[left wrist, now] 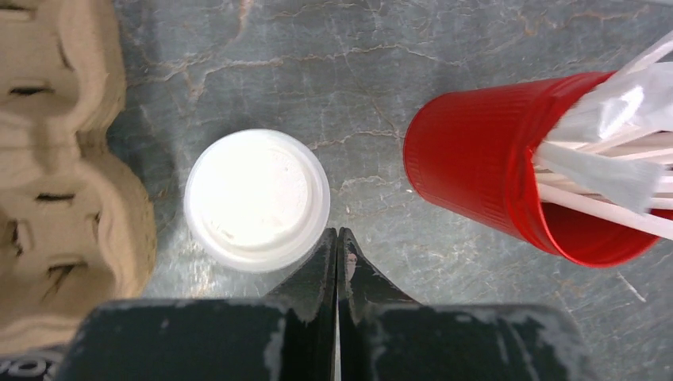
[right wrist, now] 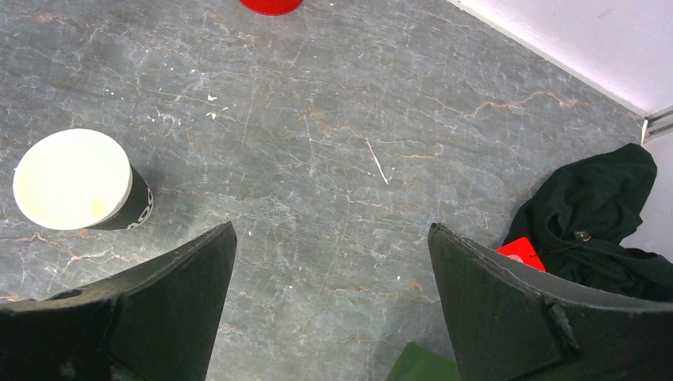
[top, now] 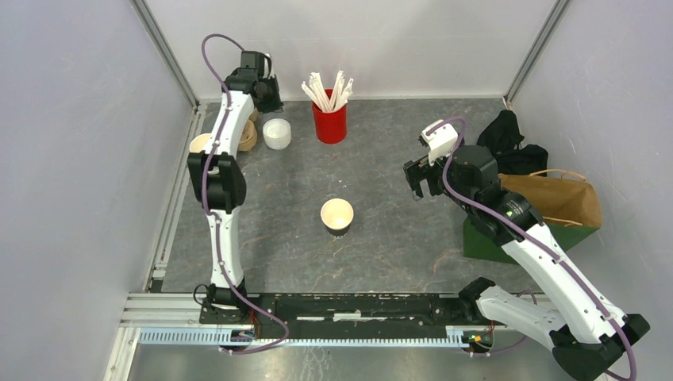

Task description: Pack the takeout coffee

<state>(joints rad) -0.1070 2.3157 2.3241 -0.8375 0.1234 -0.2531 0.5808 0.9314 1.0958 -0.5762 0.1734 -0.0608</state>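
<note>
Where the overhead camera looks down, a lidless black paper cup (top: pixel 337 216) stands alone mid-table, well apart from both arms. The left gripper (top: pixel 270 101) hangs at the far left beside the white lids (top: pixel 277 133), near the red holder (top: pixel 329 121). From the left wrist, its jaws are pressed together on nothing, just beside those lids, perhaps a stack. From the right wrist, the right gripper (right wrist: pixel 330 238) gapes wide and empty, the cup standing beyond one finger.
</note>
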